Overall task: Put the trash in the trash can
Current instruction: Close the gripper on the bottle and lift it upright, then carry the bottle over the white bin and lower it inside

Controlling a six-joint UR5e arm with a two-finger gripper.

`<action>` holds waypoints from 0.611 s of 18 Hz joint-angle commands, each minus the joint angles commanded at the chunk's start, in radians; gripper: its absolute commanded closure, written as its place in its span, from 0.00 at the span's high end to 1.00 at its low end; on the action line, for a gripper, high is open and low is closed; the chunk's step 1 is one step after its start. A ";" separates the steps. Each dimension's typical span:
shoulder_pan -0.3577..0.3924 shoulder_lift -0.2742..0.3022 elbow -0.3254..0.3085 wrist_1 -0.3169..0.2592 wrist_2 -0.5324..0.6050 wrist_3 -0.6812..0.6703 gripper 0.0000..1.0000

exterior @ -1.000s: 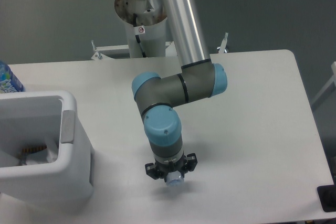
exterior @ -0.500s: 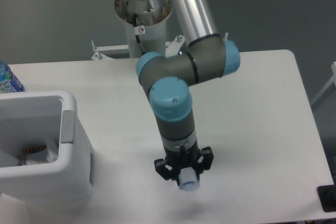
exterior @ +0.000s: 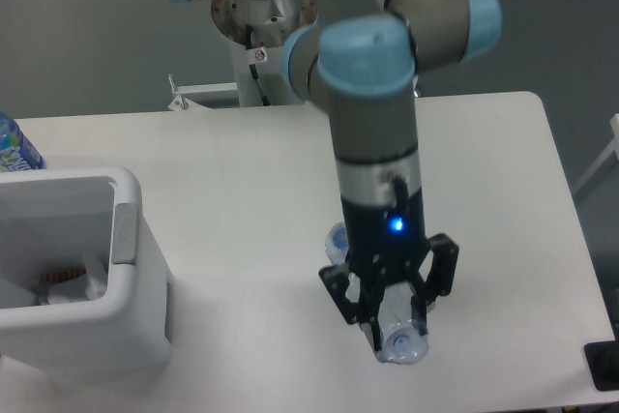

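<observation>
while the arm (exterior: 372,113) reaches down from the top of the view over the right half of the white bench (exterior: 484,239), its tool (exterior: 395,321) is clenched around a crushed clear bottle (exterior: 398,336), with the black fingers (exterior: 340,295) pressed against the bottle's sides. the bottle hangs tilted in the grip, its closed base facing the camera at the lower end, and another clear rounded part of it shows just behind the wrist on the left side. whether the bottle touches the bench surface cannot be told from this view, and no label colour can be made out on it. a small blue light glows on the dark wrist section just above the tool. the trash can (exterior: 131,287), a white boxy bin with rounded corners and a light grey panel on its right rim, stands at the left edge of the bench, well apart from the tool. inside it, low down, lie a crumpled white wad (exterior: 89,284) and something brownish that is too small to tell. a water bottle (exterior: 14,145) with a blue label stands behind the bin at the far left edge, only partly in view. the arm's base column rises behind the bench at the top.
</observation>
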 joint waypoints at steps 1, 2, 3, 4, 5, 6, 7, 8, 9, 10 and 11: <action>-0.005 0.008 0.000 0.000 -0.014 -0.005 0.47; -0.011 0.020 0.000 0.002 -0.017 -0.005 0.47; -0.018 0.031 0.000 0.002 -0.019 -0.003 0.47; -0.031 0.041 0.002 0.002 -0.019 -0.003 0.47; -0.043 0.054 0.002 0.003 -0.019 -0.002 0.47; -0.058 0.061 0.002 0.006 -0.019 0.004 0.47; -0.069 0.072 0.000 0.011 -0.019 0.008 0.47; -0.084 0.081 0.000 0.015 -0.019 0.008 0.47; -0.103 0.084 0.002 0.017 -0.019 0.009 0.47; -0.115 0.087 0.005 0.024 -0.019 0.009 0.47; -0.133 0.091 0.005 0.031 -0.019 0.009 0.47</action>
